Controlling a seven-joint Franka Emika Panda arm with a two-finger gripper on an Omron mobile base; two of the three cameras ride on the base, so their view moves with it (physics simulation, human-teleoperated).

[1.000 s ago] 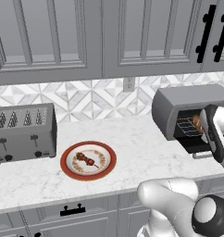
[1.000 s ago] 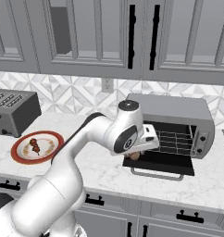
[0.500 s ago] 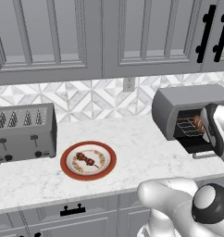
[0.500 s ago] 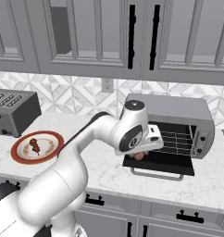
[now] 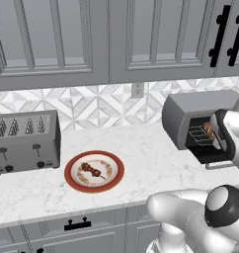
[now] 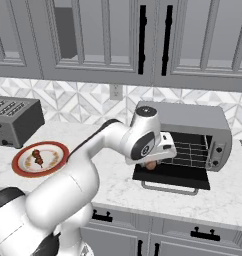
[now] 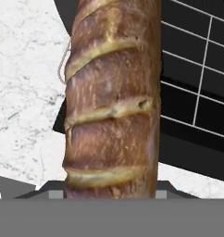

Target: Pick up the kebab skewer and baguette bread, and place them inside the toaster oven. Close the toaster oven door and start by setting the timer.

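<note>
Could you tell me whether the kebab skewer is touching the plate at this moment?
Touching. In the left base view the kebab skewer lies flat in the middle of the plate with no gap under it; the right base view agrees.

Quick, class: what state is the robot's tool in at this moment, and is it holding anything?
Tool: closed on the baguette bread, held at the open toaster oven.
</note>
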